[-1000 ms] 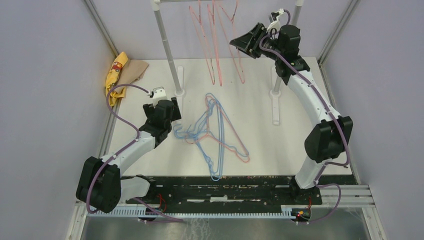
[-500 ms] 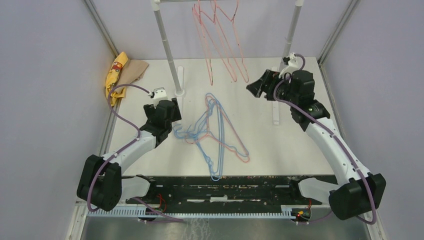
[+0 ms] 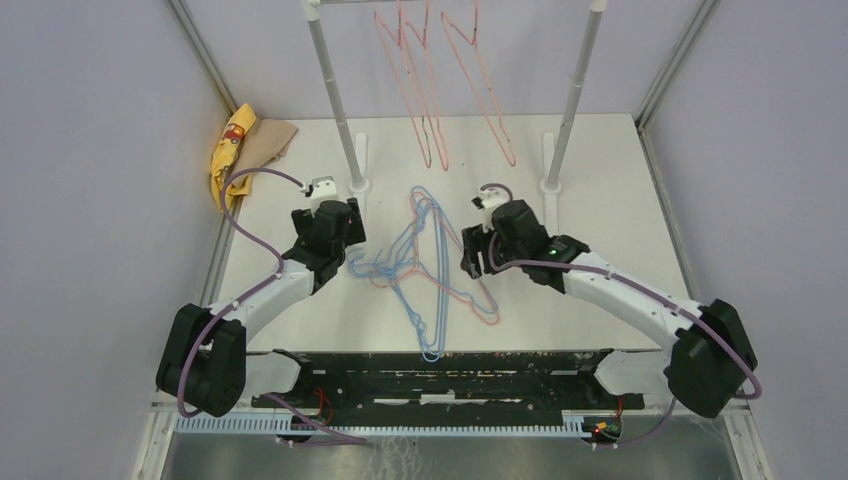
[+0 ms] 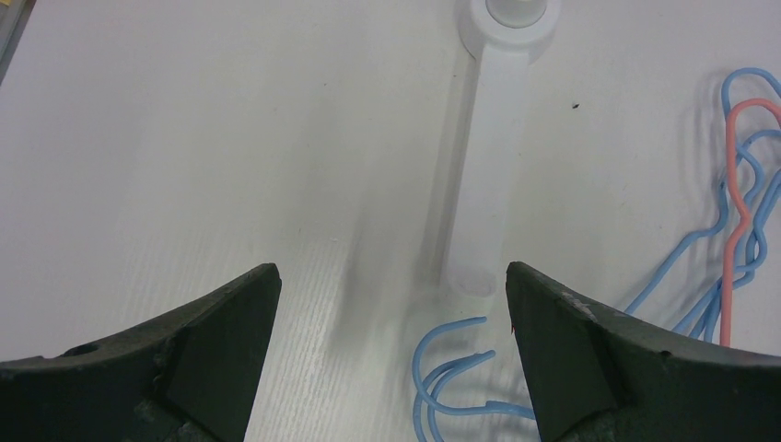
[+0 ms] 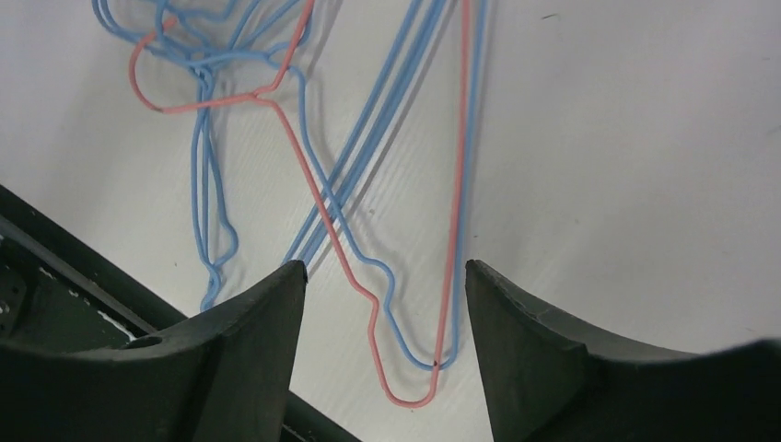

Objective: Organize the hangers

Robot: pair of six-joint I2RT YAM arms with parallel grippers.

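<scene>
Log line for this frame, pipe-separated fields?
left tool open, empty | right tool open, above table pile | table pile: tangled blue and pink hangers | hung hangers: pink, on rack

End effector (image 5: 384, 272): dark fingers (image 5: 249, 341) at the bottom edge, spread wide, gripping nothing.
Blue hangers (image 5: 367, 120): tangled in the upper left, long wires slanting down toward centre.
Pink-red hanger (image 5: 453, 203): laid among the blue ones, its lowest bend between the fingertips.
Bench (image 5: 626, 138): white, bare on the right.
Black frame (image 5: 64, 262): lower left.
</scene>
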